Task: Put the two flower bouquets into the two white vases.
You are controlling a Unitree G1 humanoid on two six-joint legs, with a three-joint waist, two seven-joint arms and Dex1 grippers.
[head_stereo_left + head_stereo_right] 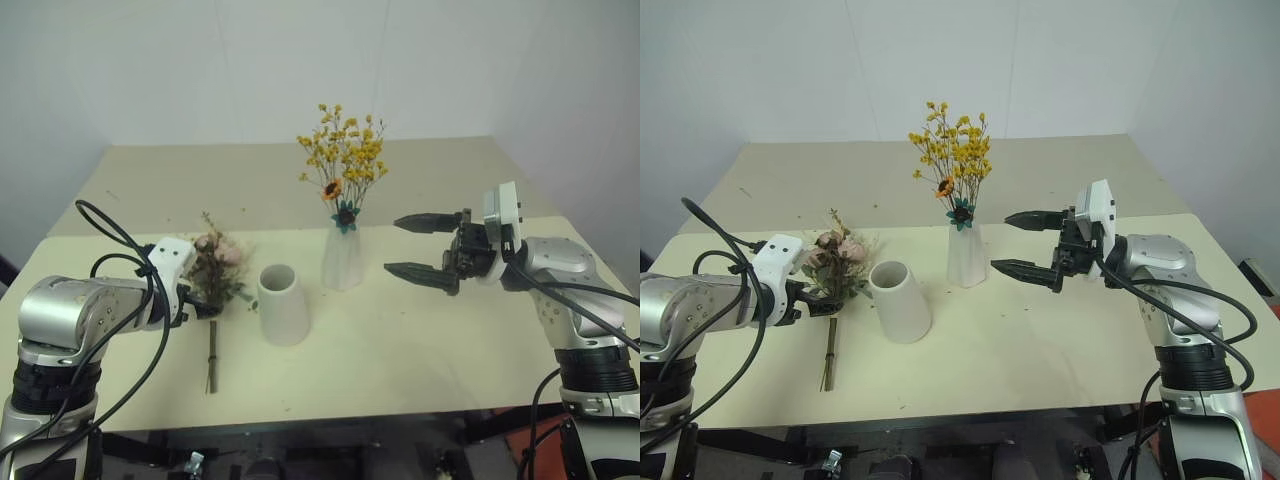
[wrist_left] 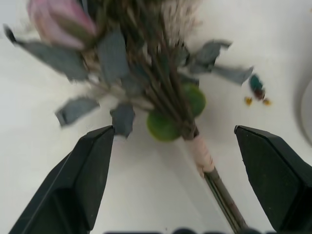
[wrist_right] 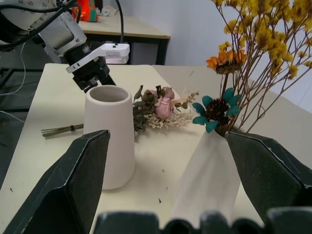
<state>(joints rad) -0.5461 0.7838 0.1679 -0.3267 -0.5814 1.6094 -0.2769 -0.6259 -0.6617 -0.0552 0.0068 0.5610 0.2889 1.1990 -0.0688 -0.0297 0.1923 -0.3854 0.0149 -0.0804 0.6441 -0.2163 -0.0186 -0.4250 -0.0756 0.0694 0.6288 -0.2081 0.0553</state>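
Note:
The yellow-orange bouquet (image 1: 344, 155) stands upright in the slim white vase (image 1: 342, 260). The wider white vase (image 1: 283, 303) stands to its left, nothing in its mouth. The pink rose bouquet (image 1: 217, 262) lies flat on the table left of that vase, its stems (image 1: 211, 360) pointing toward the front edge. My left gripper (image 2: 174, 130) hangs open just above this bouquet, one finger on each side of the taped stem (image 2: 202, 155). My right gripper (image 1: 392, 245) is open and level, pointing left at the slim vase from its right, holding nothing.
The beige table (image 1: 420, 350) carries small petal crumbs around the vases. A second, grey-beige table surface (image 1: 200, 180) lies behind, up to the white wall. Black cables loop from my left arm (image 1: 130, 250).

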